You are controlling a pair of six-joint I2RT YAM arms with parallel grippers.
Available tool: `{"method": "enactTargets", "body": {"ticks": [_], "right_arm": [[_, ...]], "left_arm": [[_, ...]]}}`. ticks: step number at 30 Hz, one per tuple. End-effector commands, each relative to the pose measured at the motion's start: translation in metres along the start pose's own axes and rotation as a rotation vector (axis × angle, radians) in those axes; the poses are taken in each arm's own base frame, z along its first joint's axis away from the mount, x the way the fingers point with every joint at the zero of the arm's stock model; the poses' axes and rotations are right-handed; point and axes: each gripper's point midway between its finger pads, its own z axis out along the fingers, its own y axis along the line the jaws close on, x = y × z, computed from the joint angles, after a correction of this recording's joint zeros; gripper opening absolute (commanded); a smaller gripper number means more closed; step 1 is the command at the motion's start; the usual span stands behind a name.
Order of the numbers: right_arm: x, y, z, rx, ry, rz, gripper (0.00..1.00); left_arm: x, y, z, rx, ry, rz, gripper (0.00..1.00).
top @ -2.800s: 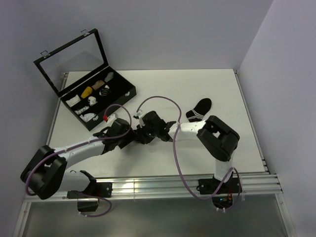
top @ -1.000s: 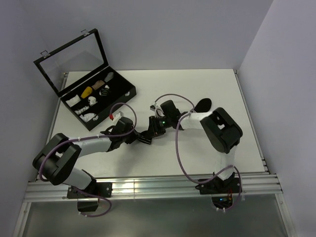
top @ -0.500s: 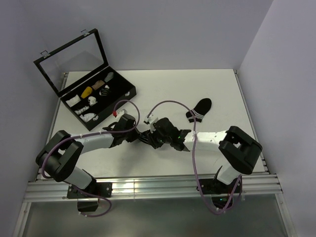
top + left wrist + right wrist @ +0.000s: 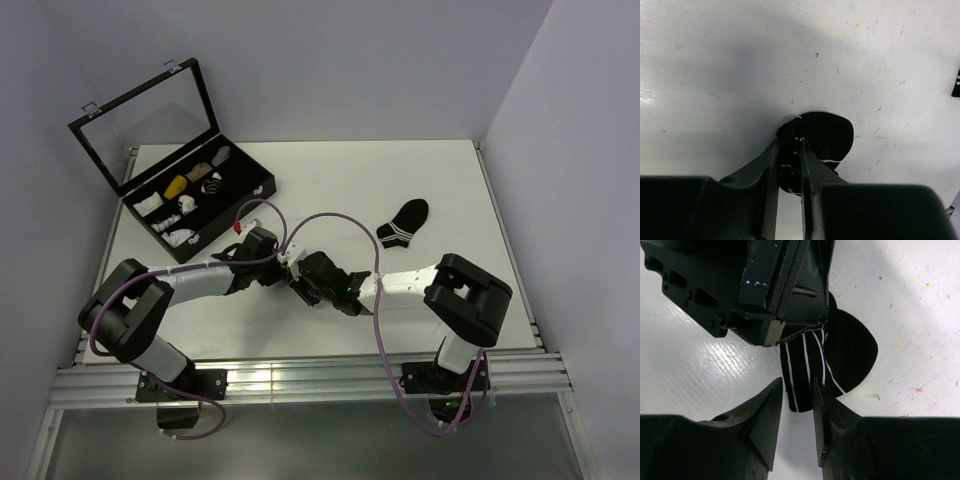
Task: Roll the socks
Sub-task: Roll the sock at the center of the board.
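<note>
Left gripper (image 4: 790, 150): we see its jaws drawn close together, pinching a fold of black fabric between the two fingers (image 4: 771, 167).
Held sock (image 4: 826, 134): we find it bunched into a dark lump at the left gripper's fingertips, low over the counter (image 4: 330, 180), near the middle of it and a little toward the front. The right wrist view shows thin white stripes on the part that hangs below the left gripper.
Right gripper (image 4: 796, 390): we see it facing the left gripper at close range, jaws partly apart, with the striped edge of the held sock reaching into the gap between the fingertips. We cannot tell whether the fingers press the fabric or only straddle it.
Arms: from above, we see both reaching inward so that the two grippers meet tip to tip.
Second sock (image 4: 403, 222): we see it lying flat on the counter, right of and beyond the grippers, well apart from them, white stripes near its cuff.
Case (image 4: 262, 190): we note a black box at the far left of the counter, its clear lid (image 4: 145, 118) standing open, with small rolled bundles (image 4: 176, 186) in its compartments.
</note>
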Motion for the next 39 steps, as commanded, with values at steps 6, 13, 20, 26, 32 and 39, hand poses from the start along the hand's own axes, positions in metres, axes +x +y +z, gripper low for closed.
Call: {"method": "enactTargets", "body": {"ticks": [6, 13, 20, 26, 32, 39], "right_arm": [[0.002, 0.006, 0.011, 0.002, 0.044, -0.029, 0.06], [-0.004, 0.018, 0.006, -0.182, 0.155, 0.151, 0.00], [-0.002, 0.017, 0.008, -0.378, 0.307, 0.420, 0.00], [-0.001, 0.023, 0.014, -0.545, 0.362, 0.604, 0.00], [-0.004, 0.021, 0.016, -0.668, 0.356, 0.756, 0.00], [0.000, 0.014, 0.020, -0.690, 0.363, 0.806, 0.00]], "left_arm": [[0.010, 0.014, -0.004, -0.044, 0.050, 0.034, 0.06], [-0.008, 0.010, -0.029, 0.003, -0.053, -0.009, 0.50], [-0.020, 0.033, -0.052, -0.003, -0.186, -0.099, 0.71], [-0.021, 0.027, -0.061, 0.095, -0.220, -0.115, 0.71], [-0.015, 0.018, -0.050, 0.127, -0.182, -0.093, 0.67], [-0.014, 0.014, -0.033, 0.110, -0.162, -0.085, 0.61]]}}
